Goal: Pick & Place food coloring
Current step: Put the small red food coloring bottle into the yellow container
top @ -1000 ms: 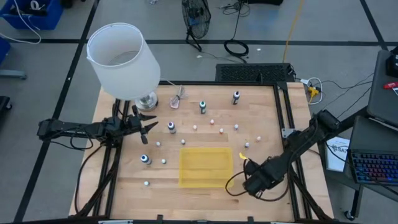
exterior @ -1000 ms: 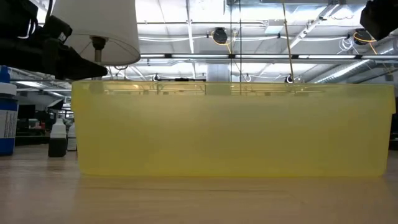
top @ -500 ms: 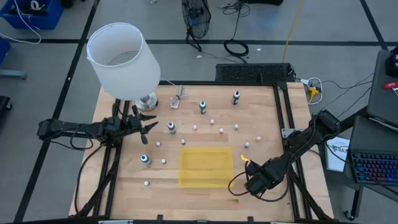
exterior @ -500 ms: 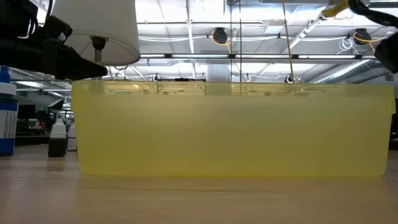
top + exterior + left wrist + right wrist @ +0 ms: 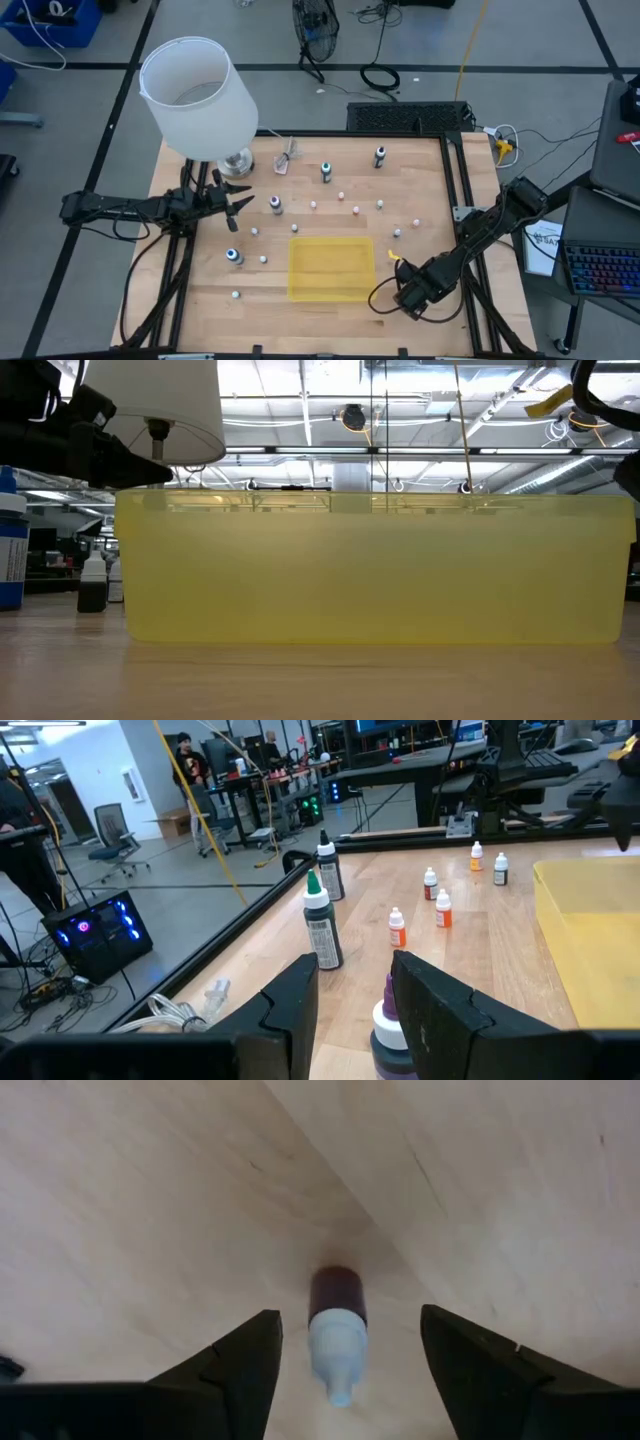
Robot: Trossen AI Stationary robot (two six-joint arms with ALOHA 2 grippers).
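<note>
Food coloring bottle (image 5: 336, 1330) standing between spread right gripper (image 5: 345, 1345), beside yellow tray (image 5: 331, 268), left gripper (image 5: 236, 203) part-open.

A white lampshade (image 5: 197, 97) on a metal base (image 5: 237, 163) stood at the far left corner of a wooden table (image 5: 420, 190). A flat yellow tray (image 5: 331, 268) lay near the table's front edge. A clear pinkish object with a thin stick (image 5: 287, 160) rested just beside the lamp base, and people (image 5: 192, 772) stood in the room beyond.
</note>
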